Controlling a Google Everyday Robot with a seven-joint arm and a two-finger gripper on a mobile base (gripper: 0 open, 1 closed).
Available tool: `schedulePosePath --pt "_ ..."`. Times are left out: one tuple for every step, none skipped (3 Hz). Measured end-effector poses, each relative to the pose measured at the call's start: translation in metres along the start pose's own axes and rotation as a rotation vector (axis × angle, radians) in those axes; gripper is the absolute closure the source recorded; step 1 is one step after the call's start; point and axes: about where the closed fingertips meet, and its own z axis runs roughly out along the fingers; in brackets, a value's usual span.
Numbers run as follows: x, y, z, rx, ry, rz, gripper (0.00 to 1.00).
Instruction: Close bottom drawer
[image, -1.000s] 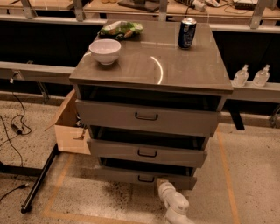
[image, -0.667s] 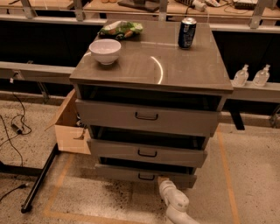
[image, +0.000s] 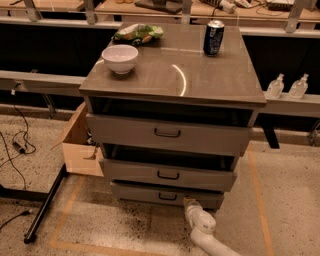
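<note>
The table (image: 200, 75) is a grey wood-grain cabinet with three drawer fronts stacked below a glossy top. The bottom drawer (image: 145, 194) sits lowest, just above the speckled floor. Its front is the narrowest of the three, and its small dark bar handle (image: 167, 196) is at the middle. It sits back from the middle drawer (image: 130, 170), which overhangs it, and a thin dark gap shows along its upper edge. The top drawer (image: 120, 131) juts out farthest, with a deep shadowed opening above it.

The white arm comes up from the lower edge of the view, and the hand (image: 189, 202) is against the front of the bottom drawer, right of the handle and near the front's lower edge. I cannot tell whether the hand is spread or pressed together.

A white bowl (image: 120, 58) stands on the table top near the left edge. A dark blue drink can (image: 213, 37) stands upright near the back right corner; its lettering cannot be read. A green snack bag (image: 139, 34) lies along the back edge, left of the middle; its print is also unreadable.

An open cardboard box (image: 80, 145) rests on the floor touching the table's left side. Two clear bottles (image: 286, 86) stand on a ledge beyond the right edge. Orange tape lines (image: 257, 200) frame the floor around the table, and black cables (image: 15, 145) trail at far left.
</note>
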Motion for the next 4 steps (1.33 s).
schedulePosePath --pt "0.0 -0.003 0.007 -0.035 0.001 -0.015 1.0" --pt "0.021 -0.001 -0.013 -0.119 0.016 -0.028 1.0" --pt "0.029 0.014 -0.056 -0.224 0.023 0.026 1.0" --pt "0.014 0.023 -0.061 -0.253 -0.001 0.046 0.82"
